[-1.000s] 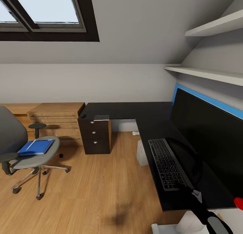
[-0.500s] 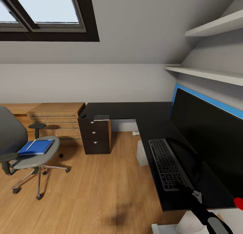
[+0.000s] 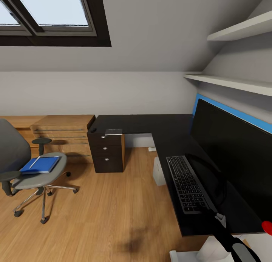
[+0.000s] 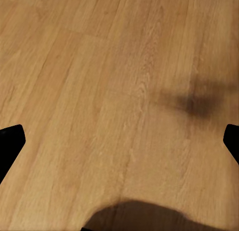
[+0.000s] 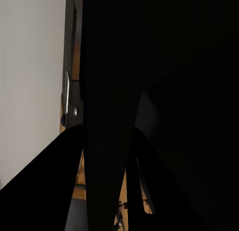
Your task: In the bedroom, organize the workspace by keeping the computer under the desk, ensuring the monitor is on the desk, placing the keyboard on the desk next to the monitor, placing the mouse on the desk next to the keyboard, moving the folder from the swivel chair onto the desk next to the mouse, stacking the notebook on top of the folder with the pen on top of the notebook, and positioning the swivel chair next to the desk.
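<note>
The grey swivel chair (image 3: 15, 156) stands on the floor at the left, apart from the desk. A blue folder (image 3: 40, 165) lies on its seat with a thin pale pen (image 3: 34, 162) on top. On the black L-shaped desk (image 3: 143, 123), the monitor (image 3: 234, 152) stands at the right with the keyboard (image 3: 187, 184) in front of it. The small black mouse (image 3: 93, 130) and the greyish notebook (image 3: 113, 132) lie at the desk's far left end. A pale box (image 3: 158, 171) under the desk may be the computer. My right gripper (image 3: 220, 218) reaches to the desk's near edge by the monitor; its jaws are lost in darkness. My left gripper (image 4: 119, 141) hangs open over the floor.
A black drawer unit (image 3: 106, 152) stands under the desk's left end, with low wooden shelving (image 3: 62, 135) beside it. Two wall shelves (image 3: 230, 82) hang above the monitor. Bare wooden floor (image 3: 113, 209) lies between chair and desk.
</note>
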Available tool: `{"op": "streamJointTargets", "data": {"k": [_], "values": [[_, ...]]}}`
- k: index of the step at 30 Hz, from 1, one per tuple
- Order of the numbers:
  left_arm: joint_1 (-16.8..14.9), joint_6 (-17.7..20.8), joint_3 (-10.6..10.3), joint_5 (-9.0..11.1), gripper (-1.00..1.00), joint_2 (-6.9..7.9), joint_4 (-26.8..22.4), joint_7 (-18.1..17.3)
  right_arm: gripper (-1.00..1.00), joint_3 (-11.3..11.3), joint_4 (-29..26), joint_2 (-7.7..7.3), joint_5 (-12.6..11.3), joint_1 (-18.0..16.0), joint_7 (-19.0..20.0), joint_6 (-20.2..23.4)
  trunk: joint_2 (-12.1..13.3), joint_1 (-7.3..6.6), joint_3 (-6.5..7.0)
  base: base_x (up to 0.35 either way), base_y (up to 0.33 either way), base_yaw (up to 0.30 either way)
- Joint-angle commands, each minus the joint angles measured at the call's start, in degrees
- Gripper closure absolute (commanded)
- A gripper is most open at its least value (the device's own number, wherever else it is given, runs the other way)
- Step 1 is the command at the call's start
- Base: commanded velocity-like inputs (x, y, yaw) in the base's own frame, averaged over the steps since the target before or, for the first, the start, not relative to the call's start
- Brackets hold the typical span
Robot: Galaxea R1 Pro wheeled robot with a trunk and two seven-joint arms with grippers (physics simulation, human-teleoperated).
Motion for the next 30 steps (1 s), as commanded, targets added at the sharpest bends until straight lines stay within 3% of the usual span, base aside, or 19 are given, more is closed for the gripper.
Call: {"op": "streamJointTargets", "data": {"k": [1,6,7,23,30], "values": [[0.0,-0.1,0.5,-0.3,-1.00,-0.01,0.0,-0.3,1.00,0.0,0.2,-0.01,0.9,0.0,-0.9,0.0,0.0,0.00,-0.07,0.000,0.000,0.000],[0.0,-0.2,0.5,-0.4,-1.00,-0.01,0.0,-0.3,1.00,0.1,0.2,-0.01,0.9,0.0,-0.9,0.0,0.0,0.00,-0.07,0.000,0.000,0.000],[0.0,-0.2,0.5,-0.4,-1.00,-0.01,0.0,-0.3,-1.00,0.1,0.2,-0.01,0.9,0.0,-0.9,0.0,0.0,0.00,-0.07,0.000,0.000,0.000],[0.0,-0.1,0.5,-0.5,-1.00,-0.01,0.0,-0.6,-1.00,0.1,0.2,-0.01,0.9,0.0,-0.9,0.0,0.0,0.00,-0.07,-0.001,0.000,0.000],[0.0,-0.1,0.4,-0.5,-1.00,-0.01,0.0,-0.6,-1.00,0.1,0.2,-0.01,0.9,0.0,-0.9,0.0,0.0,0.00,-0.07,-0.144,0.000,0.000]]}}
